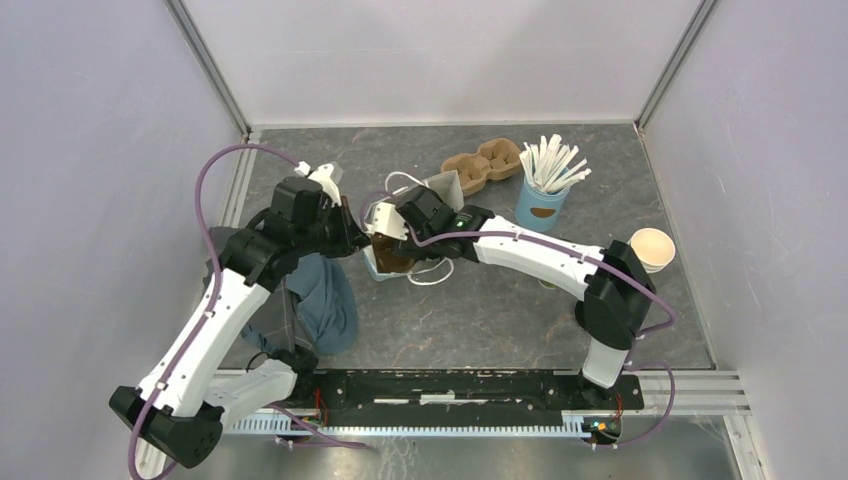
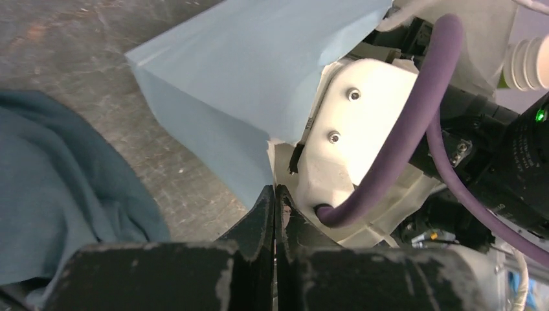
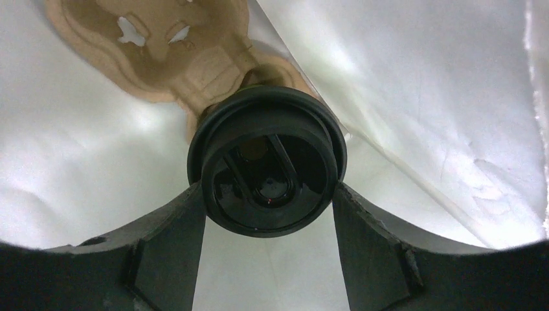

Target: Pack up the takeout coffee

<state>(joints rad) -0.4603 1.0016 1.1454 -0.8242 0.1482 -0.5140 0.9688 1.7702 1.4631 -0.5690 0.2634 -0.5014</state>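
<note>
My right pincer (image 3: 267, 201) stands apart around the black lid of the takeout coffee (image 3: 265, 139), a finger against each side, deep inside the white lining of the blue paper bag (image 2: 239, 84). The bag sits left of the middle of the table (image 1: 480, 320). My left pincer (image 2: 275, 194) is pressed together on the bag's rim. A teal cloth (image 1: 325, 300) lies crumpled toward the near left corner. A cardboard cup carrier (image 3: 188, 58) rests in the bag under the coffee. Another carrier (image 1: 483, 165) and a light-blue cup of white sticks (image 1: 543, 205) stand by the far edge, and a lidless cup (image 1: 652, 248) by the right edge.
</note>
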